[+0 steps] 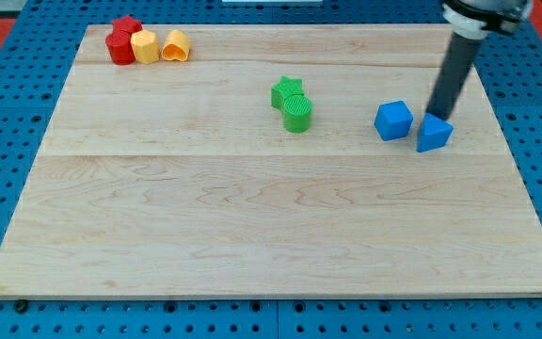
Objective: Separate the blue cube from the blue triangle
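Blue cube (393, 121), a small plastic block, sat on the pale wooden desk (252, 217) toward the view's right, a little above the middle. Just beside it on the view's right lay the blue triangle (434, 134), a wedge-shaped plastic block, with a narrow strip of bare wood between the two. My tip (437, 115), the lower end of the straight dark rod, stood at the top edge of the blue triangle, touching it or very nearly so, and to the upper right of the cube. The arm carried no pincer, so nothing was spread or pinched; the rod alone met the blocks.

Near the middle of the desk a green star-shaped block (287, 91) touched a green ribbed cylinder (297, 113) just below it. At the top left corner a red star-like block (126, 25), a red rounded block (119, 46), a yellow hexagonal block (144, 46) and a yellow-orange block (175, 44) huddled together. The desk rested on a blue pegboard (7, 141).
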Motion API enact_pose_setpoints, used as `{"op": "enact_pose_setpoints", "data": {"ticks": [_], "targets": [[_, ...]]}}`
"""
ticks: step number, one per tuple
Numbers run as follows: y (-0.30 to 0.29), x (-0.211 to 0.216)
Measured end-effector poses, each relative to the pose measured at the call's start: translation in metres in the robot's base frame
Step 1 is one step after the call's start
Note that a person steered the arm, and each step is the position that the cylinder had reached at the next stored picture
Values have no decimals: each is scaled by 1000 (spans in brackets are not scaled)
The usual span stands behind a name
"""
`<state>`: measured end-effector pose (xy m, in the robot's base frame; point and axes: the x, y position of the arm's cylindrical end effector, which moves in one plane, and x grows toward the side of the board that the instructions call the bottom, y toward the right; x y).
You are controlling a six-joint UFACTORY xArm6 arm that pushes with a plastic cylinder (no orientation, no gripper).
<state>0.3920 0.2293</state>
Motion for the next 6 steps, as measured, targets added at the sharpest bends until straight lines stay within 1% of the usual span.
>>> {"op": "enact_pose_setpoints", "data": {"ticks": [1,2,3,5,6], "targets": [[46,23],[22,43],[8,21],[-82,12],[-120,-2]]}}
